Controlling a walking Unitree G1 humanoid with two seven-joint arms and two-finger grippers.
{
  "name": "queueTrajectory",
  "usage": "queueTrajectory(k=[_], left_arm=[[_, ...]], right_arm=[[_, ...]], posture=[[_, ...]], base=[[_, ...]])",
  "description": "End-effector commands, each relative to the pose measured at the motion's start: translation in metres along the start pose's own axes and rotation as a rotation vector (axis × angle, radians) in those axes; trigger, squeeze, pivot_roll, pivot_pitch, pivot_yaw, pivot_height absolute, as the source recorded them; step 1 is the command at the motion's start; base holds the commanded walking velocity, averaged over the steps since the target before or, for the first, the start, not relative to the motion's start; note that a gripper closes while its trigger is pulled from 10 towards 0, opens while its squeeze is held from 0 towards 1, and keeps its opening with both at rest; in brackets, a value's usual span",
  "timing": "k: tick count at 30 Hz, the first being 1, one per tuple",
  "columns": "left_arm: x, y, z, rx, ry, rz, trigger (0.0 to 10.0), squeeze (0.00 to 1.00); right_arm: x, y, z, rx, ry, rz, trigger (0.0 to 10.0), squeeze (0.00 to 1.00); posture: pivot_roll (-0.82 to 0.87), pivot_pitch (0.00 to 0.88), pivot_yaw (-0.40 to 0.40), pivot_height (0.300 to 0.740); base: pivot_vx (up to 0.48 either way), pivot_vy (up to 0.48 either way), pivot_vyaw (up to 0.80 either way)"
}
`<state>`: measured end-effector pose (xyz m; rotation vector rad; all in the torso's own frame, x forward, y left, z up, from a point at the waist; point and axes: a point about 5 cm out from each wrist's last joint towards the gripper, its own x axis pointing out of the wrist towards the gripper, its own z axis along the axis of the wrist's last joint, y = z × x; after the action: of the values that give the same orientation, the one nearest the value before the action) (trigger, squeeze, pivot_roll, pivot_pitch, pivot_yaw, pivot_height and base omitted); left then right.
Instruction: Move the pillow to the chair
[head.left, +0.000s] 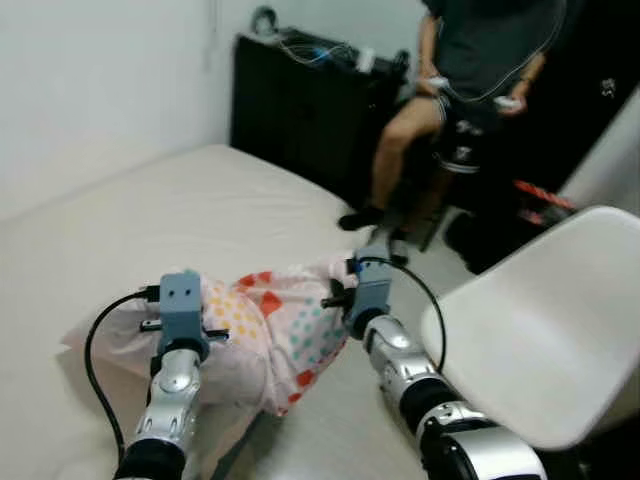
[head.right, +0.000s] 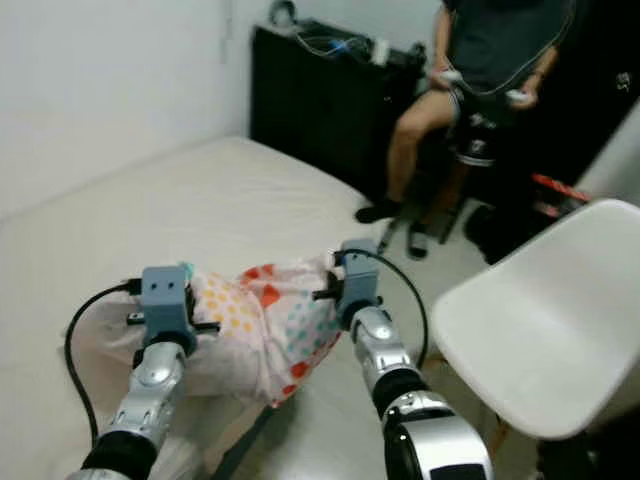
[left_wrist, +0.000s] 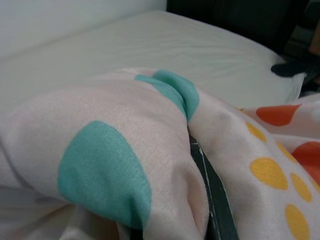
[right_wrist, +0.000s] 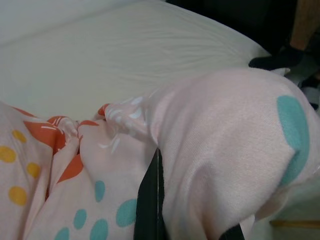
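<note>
The pillow is pale pink with orange, yellow and teal dots. It is bunched up at the near edge of the bed, held between both arms. My left gripper is pressed into its left end, and fabric folds over a black finger. My right gripper is shut on its right end, with cloth wrapped round its finger. The white plastic chair stands just right of the right arm, its seat bare.
A person sits beyond the bed's far corner holding controllers, feet on the floor. To the left of them stands a black cabinet with cables on top. A white wall runs along the bed's left side.
</note>
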<state>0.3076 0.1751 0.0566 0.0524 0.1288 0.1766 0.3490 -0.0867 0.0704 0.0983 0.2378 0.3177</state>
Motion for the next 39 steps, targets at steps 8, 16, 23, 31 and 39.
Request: queueTrajectory(k=[8, 16, 23, 31, 39], left_arm=[[-0.0004, -0.0085, -0.0019, 0.015, 0.012, -0.03, 10.0, 0.0], [-0.0001, -0.0083, -0.0013, 0.021, 0.008, -0.033, 10.0, 0.0], [-0.0005, -0.0095, -0.0019, 0.024, 0.01, -0.038, 10.0, 0.0], [-0.0009, -0.0111, -0.0029, 0.029, 0.015, -0.044, 10.0, 0.0], [-0.0008, -0.012, -0.003, 0.065, 0.013, -0.075, 10.0, 0.0]], right_arm=[[0.0028, -0.0044, 0.0135, -0.01, -0.046, -0.007, 10.0, 0.0], [0.0029, -0.0045, 0.0138, -0.001, -0.048, -0.008, 10.0, 0.0], [0.0027, -0.005, 0.0135, 0.001, -0.048, -0.01, 10.0, 0.0], [0.0029, -0.0053, 0.0138, -0.005, -0.045, -0.009, 10.0, 0.0], [0.0032, -0.004, 0.0134, -0.001, -0.045, -0.013, 10.0, 0.0]], posture=[[0.06, 0.0, -0.149, 0.74], [0.06, 0.0, -0.144, 0.74], [0.06, 0.0, -0.143, 0.74], [0.06, 0.0, -0.147, 0.74], [0.06, 0.0, -0.103, 0.74]], base=[[0.0, 0.0, -0.8], [0.0, 0.0, -0.8], [0.0, 0.0, -0.8], [0.0, 0.0, -0.8], [0.0, 0.0, -0.8]])
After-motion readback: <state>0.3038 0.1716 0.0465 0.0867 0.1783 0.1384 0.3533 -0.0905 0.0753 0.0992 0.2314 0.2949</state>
